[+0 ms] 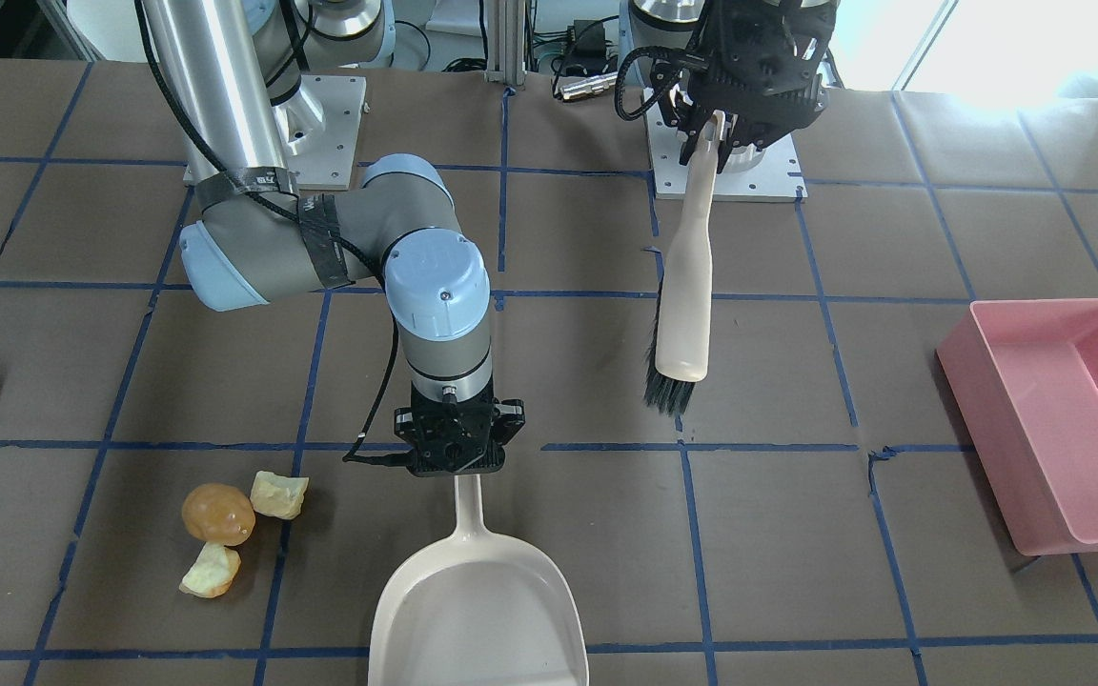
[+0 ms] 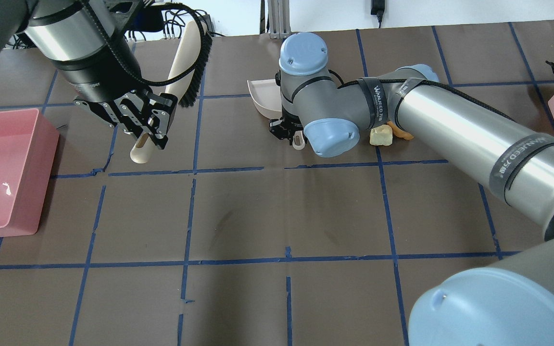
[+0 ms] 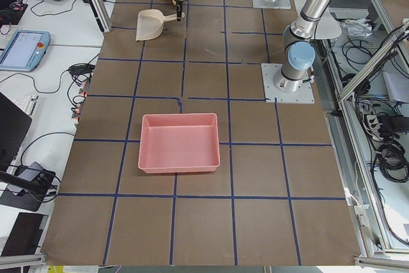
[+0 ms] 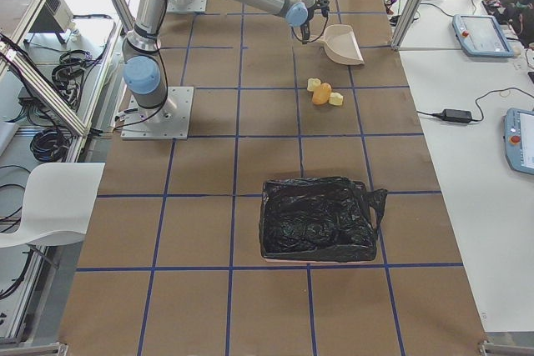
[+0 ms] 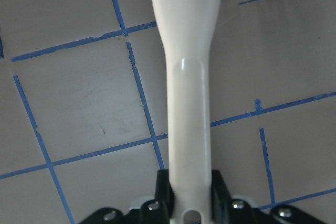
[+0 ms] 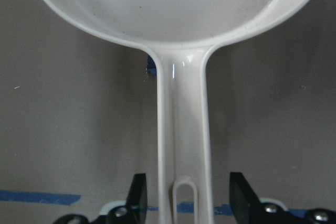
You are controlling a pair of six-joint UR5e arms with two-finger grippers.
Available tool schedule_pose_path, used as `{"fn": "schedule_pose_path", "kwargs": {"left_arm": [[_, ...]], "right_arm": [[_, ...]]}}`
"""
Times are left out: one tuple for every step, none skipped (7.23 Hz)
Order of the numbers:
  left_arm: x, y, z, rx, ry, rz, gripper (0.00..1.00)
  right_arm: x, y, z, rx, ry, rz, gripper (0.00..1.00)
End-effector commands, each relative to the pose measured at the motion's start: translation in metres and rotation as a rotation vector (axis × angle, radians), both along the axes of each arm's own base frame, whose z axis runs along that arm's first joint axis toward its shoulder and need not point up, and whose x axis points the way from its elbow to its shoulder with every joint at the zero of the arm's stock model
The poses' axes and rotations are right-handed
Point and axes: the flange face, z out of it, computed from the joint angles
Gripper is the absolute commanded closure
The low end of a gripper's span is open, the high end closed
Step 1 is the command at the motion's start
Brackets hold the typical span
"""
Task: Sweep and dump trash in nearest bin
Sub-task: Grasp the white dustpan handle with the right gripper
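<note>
The trash lies together on the table: an orange-brown ball (image 1: 217, 514) and two pale yellow-green chunks (image 1: 279, 494) (image 1: 211, 571), also seen in the exterior right view (image 4: 322, 93). A cream dustpan (image 1: 477, 610) rests on the table beside them, its pan empty. My right gripper (image 1: 461, 467) straddles the dustpan's handle (image 6: 184, 129) with the jaws standing open, a gap on each side. My left gripper (image 1: 713, 129) is shut on the handle of a cream brush (image 1: 687, 314) with black bristles and holds it above the table, away from the trash.
A pink bin (image 1: 1054, 419) stands at the table's end on my left. A bin lined with a black bag (image 4: 317, 218) stands toward my right, beyond the trash. My right arm's wrist (image 2: 325, 134) hangs over the table next to the trash.
</note>
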Motion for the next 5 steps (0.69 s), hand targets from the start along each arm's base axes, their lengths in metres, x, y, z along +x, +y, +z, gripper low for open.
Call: {"fn": "schedule_pose_path", "kwargs": {"left_arm": [[0.000, 0.001, 0.000, 0.002, 0.000, 0.000, 0.99], [0.000, 0.001, 0.000, 0.002, 0.000, 0.000, 0.99], [0.001, 0.001, 0.000, 0.004, 0.000, 0.001, 0.99], [0.001, 0.001, 0.000, 0.005, -0.001, 0.001, 0.99], [0.001, 0.001, 0.000, 0.007, -0.002, 0.001, 0.99]], "right_arm": [[-0.003, 0.000, 0.009, -0.003, -0.007, 0.005, 0.92], [-0.004, -0.001, 0.010, -0.006, -0.008, 0.006, 0.94], [-0.007, -0.004, 0.019, -0.022, -0.007, 0.018, 0.97], [-0.015, -0.008, 0.038, -0.033, -0.002, 0.051, 0.99], [-0.038, -0.015, 0.060, -0.019, 0.006, 0.085, 1.00]]}}
